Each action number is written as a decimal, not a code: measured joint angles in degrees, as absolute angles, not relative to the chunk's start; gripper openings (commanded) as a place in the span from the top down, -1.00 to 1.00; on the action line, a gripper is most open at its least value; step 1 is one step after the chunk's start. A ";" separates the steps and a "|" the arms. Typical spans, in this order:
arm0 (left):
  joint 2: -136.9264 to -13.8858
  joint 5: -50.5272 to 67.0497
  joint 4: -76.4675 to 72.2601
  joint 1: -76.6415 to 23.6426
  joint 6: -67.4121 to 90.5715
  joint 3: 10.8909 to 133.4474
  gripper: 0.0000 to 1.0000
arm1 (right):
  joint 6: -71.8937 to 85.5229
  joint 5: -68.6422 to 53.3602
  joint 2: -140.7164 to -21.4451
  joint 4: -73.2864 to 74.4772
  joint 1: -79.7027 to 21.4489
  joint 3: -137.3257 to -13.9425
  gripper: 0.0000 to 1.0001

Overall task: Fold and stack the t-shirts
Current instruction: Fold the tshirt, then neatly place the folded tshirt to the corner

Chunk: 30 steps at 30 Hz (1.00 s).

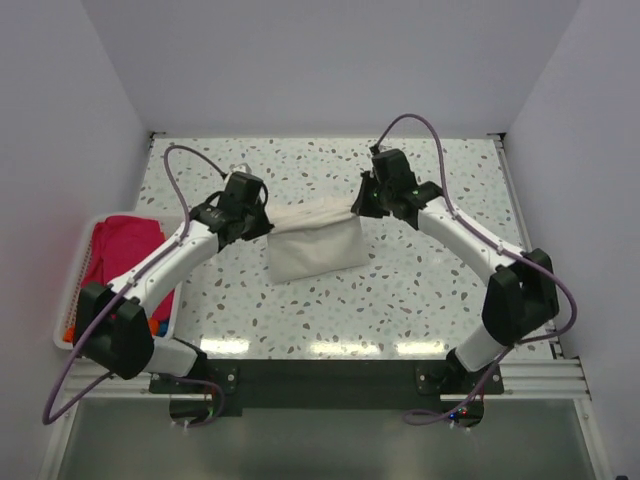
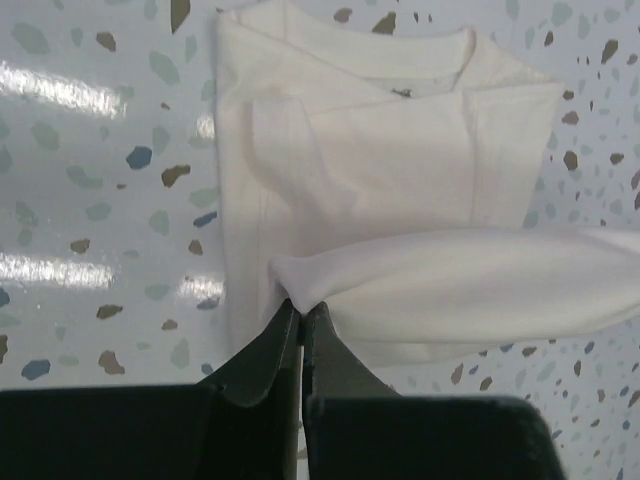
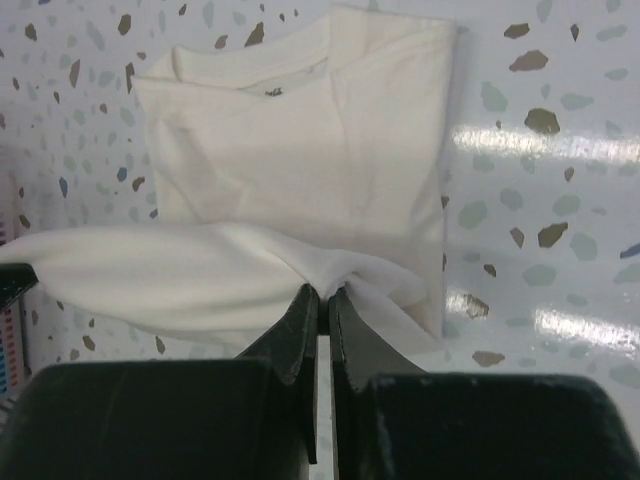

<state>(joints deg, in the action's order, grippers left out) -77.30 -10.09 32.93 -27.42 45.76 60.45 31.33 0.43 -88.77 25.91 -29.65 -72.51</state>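
Roughly midway | white t-shirt (image 1: 318, 250) centred on surface (image 1: 400, 300), sleeves folded in | left end effector (image 2: 300, 312) and right end effector (image 3: 325, 295) both pinched closed on its lifted edge | last fold pending | red shirt (image 1: 125, 245) waits in basket (image 1: 72, 300), no stack yet

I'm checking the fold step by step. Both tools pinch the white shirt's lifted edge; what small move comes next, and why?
Probably carry the lifted edge over the white t-shirt toward its collar, then lower it. The left tool and right tool each pinch that edge, stretched between them above the flat body, so this fold looks half done.
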 measured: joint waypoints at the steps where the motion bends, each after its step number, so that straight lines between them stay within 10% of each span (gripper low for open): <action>1: -78.85 -9.96 32.08 -26.48 45.34 61.39 1.00 | 31.09 0.01 -90.67 25.47 -28.99 -74.02 1.00; 6: -89.56 -7.51 26.81 -20.84 43.86 66.81 1.00 | 30.28 -4.73 -104.62 24.93 -24.82 -86.65 0.87; 9: -96.57 -5.74 22.81 -17.69 42.70 70.06 0.17 | 30.00 -7.44 -113.58 23.99 -22.90 -94.87 -0.12; 14: -106.28 -3.36 19.11 -12.01 40.16 77.06 -0.48 | 28.53 -9.89 -127.72 24.67 -19.86 -108.53 -0.54; 19: -104.95 -2.59 17.54 -8.88 39.33 78.59 -0.39 | 26.44 -9.50 -128.20 26.48 -18.13 -108.25 -0.56; 30: -97.32 -2.13 15.29 -22.90 38.85 72.69 0.49 | 23.07 -12.19 -118.76 22.09 -18.41 -90.83 -0.53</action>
<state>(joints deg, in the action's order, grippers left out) -97.32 -2.13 15.29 -22.90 38.85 72.69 23.07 -12.19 -118.76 22.09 -18.41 -90.83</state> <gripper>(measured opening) 0.309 0.773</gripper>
